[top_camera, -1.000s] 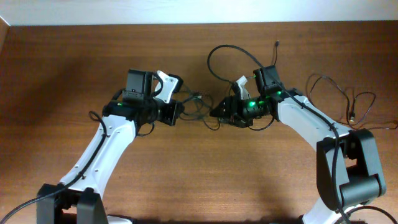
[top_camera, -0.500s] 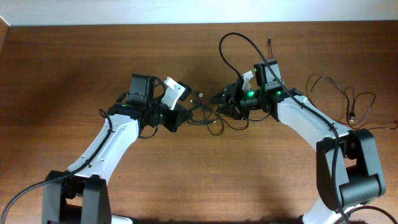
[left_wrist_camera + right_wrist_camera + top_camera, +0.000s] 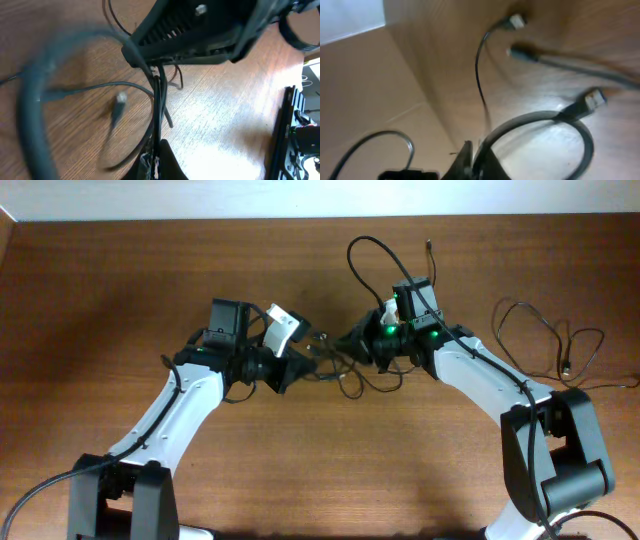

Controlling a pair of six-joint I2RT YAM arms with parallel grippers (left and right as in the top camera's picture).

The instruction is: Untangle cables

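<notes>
Left pincer (image 3: 300, 366) and right pincer (image 3: 351, 345) both clamped on cables (image 3: 159, 102); pull apart slowly, no yanking.

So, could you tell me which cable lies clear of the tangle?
The cable far right in the overhead view: it sprawls alone, while the rest bunch in the tangle between left gripper and right gripper.

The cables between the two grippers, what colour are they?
Black. The cables show it best in the overhead view.
</notes>
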